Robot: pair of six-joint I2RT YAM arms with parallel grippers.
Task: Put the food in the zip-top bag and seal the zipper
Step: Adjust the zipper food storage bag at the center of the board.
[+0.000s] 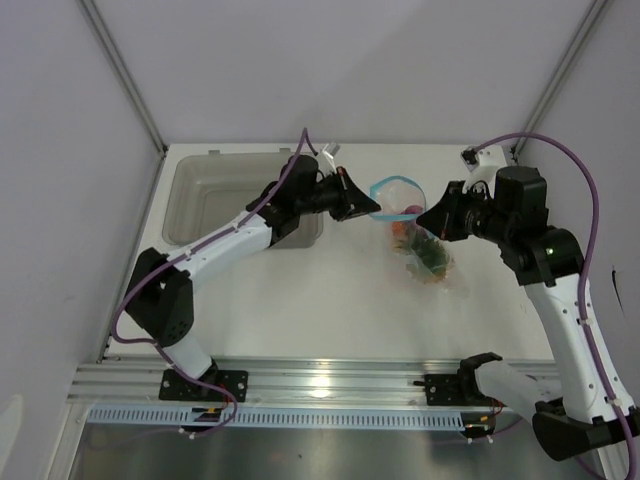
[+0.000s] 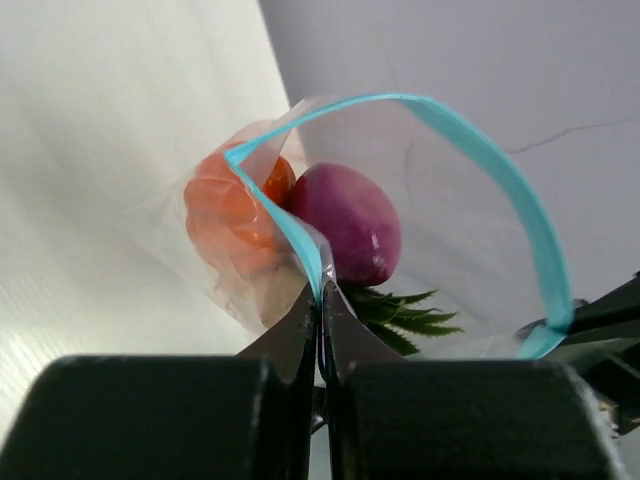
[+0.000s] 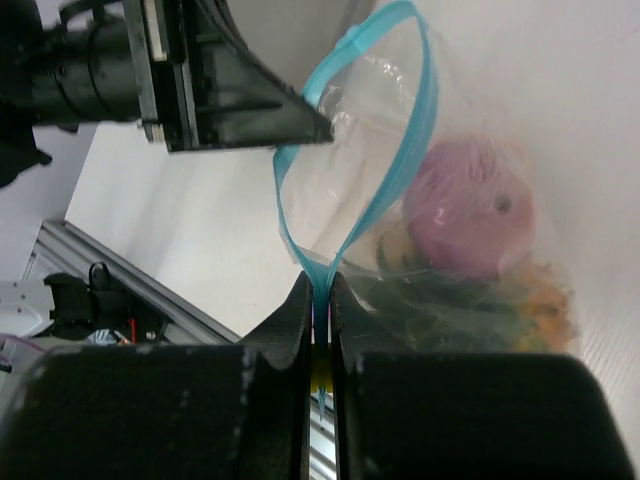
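The clear zip-top bag (image 1: 425, 255) hangs open between my two grippers at mid-table. Its light blue zipper (image 1: 395, 182) forms an open loop. My left gripper (image 1: 375, 208) is shut on the left end of the zipper (image 2: 300, 240). My right gripper (image 1: 420, 222) is shut on the right end of the zipper (image 3: 405, 150). Inside the bag lie the purple-red onion (image 2: 350, 222), the round orange (image 2: 225, 215) and the pineapple's green leaves (image 2: 405, 318). The onion (image 3: 470, 205) and the leaves (image 3: 440, 300) also show in the right wrist view. The tiny beige bulb is hidden.
A grey translucent tray (image 1: 225, 198) stands at the back left, under the left arm. The white table (image 1: 330, 300) ends at a metal rail (image 1: 320, 385) at the near edge. Grey walls close the back and sides.
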